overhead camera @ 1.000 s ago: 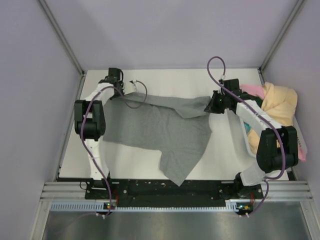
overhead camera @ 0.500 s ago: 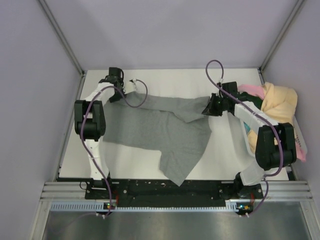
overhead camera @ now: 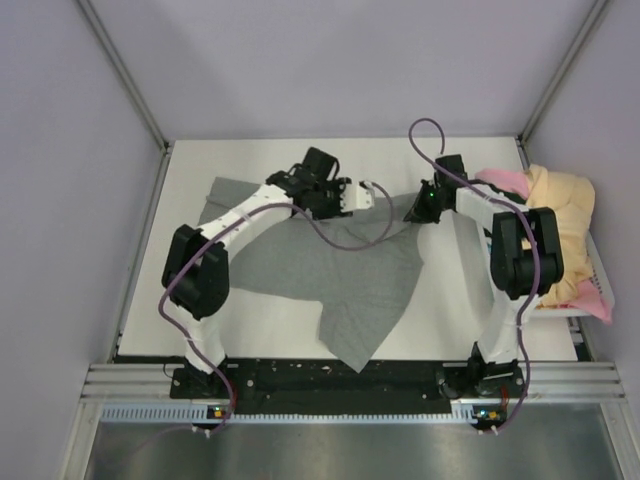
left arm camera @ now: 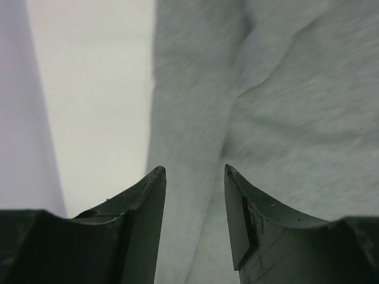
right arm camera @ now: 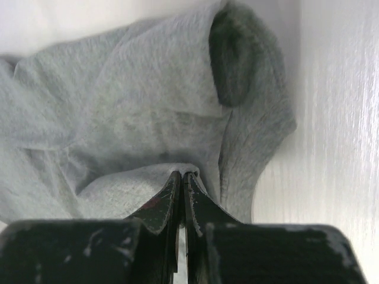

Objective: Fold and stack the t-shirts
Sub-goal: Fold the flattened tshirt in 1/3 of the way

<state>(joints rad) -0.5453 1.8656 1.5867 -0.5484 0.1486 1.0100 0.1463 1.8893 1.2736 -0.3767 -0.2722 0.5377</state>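
The heather grey t-shirt (overhead camera: 330,260) lies spread and rumpled on the white table (overhead camera: 450,290), with one corner at the far left (overhead camera: 225,190) and a flap reaching the near edge. My left gripper (overhead camera: 358,193) is open and empty, hovering over the shirt's far edge near the middle; in the left wrist view it (left arm camera: 192,171) is just above grey cloth (left arm camera: 284,106). My right gripper (overhead camera: 418,206) is shut on a fold of the grey shirt at its far right end; the right wrist view shows it (right arm camera: 182,173) pinching that cloth (right arm camera: 130,118).
A heap of other shirts sits at the table's right edge: pale yellow (overhead camera: 562,205) on top, pink (overhead camera: 505,180) behind and below (overhead camera: 598,295). A little dark green shows. Pale lavender walls and metal frame rails (overhead camera: 125,70) enclose the table.
My left gripper has let go of the shirt's far left corner, which now lies flat, and swung right to the middle. My right gripper has moved down, still gripping.
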